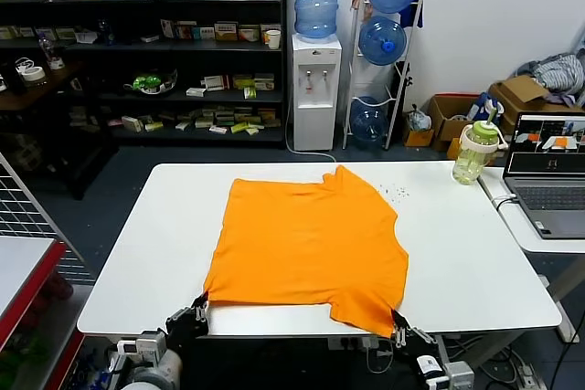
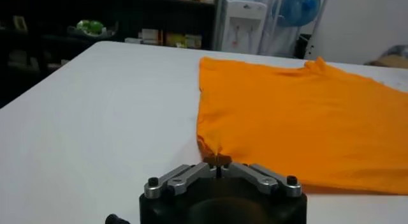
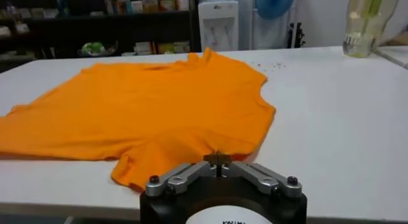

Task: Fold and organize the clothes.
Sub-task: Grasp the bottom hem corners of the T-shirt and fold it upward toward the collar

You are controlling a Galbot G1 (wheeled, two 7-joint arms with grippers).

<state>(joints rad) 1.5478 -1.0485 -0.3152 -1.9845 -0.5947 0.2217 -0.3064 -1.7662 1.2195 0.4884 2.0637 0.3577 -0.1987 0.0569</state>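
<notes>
Head view shows the bright orange short-sleeved T-shirt of thin fabric (image 1: 309,248) lying at the centre of the frame on the white rectangular table (image 1: 475,262), its collar toward the right of the frame and its hem along the left edge. No lettering shows on the upward side. The shirt looks spread out, not yet folded: its left edge runs straight with no sleeve sticking out, while on the right a sleeve-like flap hangs toward the lower right corner and the other sleeve lies at the top right. I judge the task to be at its start, with all the folding and a final tidying left.

At the lower left of the head view the left gripper (image 1: 197,308) sits at the shirt's lower left hem corner; in the left wrist view its jaws are drawn together on a small pinch of orange cloth (image 2: 217,159). At the lower right the right gripper (image 1: 398,321) sits at the lower right corner, and the right wrist view shows its jaws likewise closed on the fabric edge (image 3: 217,156). With both near corners gripped, the likely next step is carrying the near side up toward the far side.
</notes>
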